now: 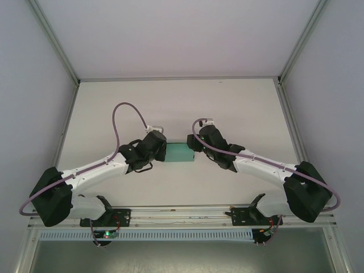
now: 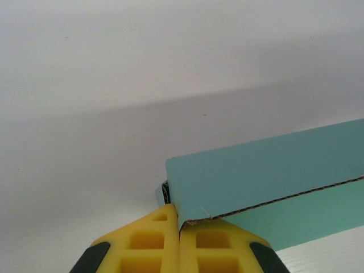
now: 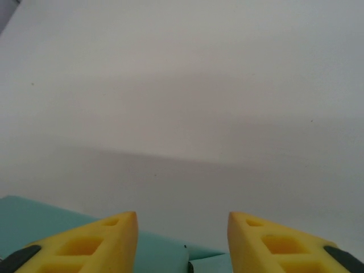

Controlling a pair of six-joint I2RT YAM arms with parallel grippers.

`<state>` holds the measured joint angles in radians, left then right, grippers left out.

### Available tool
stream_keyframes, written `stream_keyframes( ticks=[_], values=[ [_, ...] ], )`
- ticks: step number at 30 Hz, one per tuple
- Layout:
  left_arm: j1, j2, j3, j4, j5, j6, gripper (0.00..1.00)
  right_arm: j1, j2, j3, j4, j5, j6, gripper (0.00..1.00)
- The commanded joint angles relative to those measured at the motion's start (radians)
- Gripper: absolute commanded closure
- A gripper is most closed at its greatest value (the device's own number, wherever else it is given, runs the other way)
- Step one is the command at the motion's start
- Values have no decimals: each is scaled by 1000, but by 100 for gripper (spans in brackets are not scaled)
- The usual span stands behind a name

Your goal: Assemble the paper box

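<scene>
**Box lies crosswise between the two pincers, left end pinched, right end free**

The paper box [image 1: 180, 152] sits near the middle of the table [image 1: 170, 102], its long axis running left to right, so each arm meets one short end. The left pincer [image 2: 179, 223] is at the left end and fully closed. In its wrist view the raw card edge at the box's near corner runs straight into the seam between the yellow fingers, so it appears to be nipping that edge, not the whole body. From there the box stretches away to the right.

The right pincer [image 3: 182, 217] stands at the other end with its fingers well apart and nothing between them. The teal card lies below and to the left of the gap, passing under the left finger [image 3: 108, 242]. A fold or flap line shows just beneath the gap, too small to read.

By my reading, the right arm makes the next move, since it is free and right at the open end, and that move comes in along the box's length.

The table is plain, white and flat, with bare space on every side of the box. The side walls stand well apart from it.
</scene>
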<state>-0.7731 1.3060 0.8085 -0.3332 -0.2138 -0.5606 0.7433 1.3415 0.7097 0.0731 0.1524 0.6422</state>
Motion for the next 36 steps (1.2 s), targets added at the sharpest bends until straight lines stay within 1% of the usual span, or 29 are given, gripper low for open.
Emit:
stream_keyframes(
  ticks=[1,4,6,9,12,14,16,17,19,20,22,25,27,29,31,32,34,36],
  values=[
    [-21,21,-43,-236,145,41,89,4,35,-70,-68,-19,59,56],
    [-21,-37,-21,-256,169,55,67,9,49,-82,-68,-10,77,58],
    [-20,-72,2,-286,175,69,49,13,61,-90,-70,-3,87,60],
    [-20,-112,40,-326,179,82,42,16,81,-103,-71,-6,103,62],
    [-21,-135,75,-335,210,83,26,16,98,-120,-71,-4,114,62],
    [-21,-142,92,-323,235,76,21,16,104,-125,-70,-6,112,62],
    [-17,-140,115,-320,216,48,14,19,109,-129,-70,-12,108,63],
    [-13,-137,124,-320,190,30,8,20,110,-132,-69,-11,108,63],
    [13,-123,136,-319,145,-22,2,20,110,-140,-68,-7,100,64],
    [43,-111,141,-318,143,-46,0,21,111,-146,-66,-7,101,64],
    [104,-96,129,-283,175,-68,0,20,113,-152,-61,-8,99,64],
    [183,-88,75,-192,290,-102,2,22,119,-155,-59,-7,100,64],
    [199,-90,44,-153,329,-105,7,22,121,-159,-53,-7,105,65],
    [198,-99,13,-124,359,-89,9,22,123,-165,-50,-6,109,65],
    [199,-113,-24,-109,366,-87,10,22,123,-168,-53,-7,114,65],
    [201,-118,-38,-122,351,-98,11,22,121,-169,-54,-5,112,65],
    [202,-125,-81,-137,323,-116,17,22,113,-177,-55,-4,115,66],
    [205,-130,-126,-142,314,-136,26,21,104,-192,-55,-2,123,66]
  ],
)
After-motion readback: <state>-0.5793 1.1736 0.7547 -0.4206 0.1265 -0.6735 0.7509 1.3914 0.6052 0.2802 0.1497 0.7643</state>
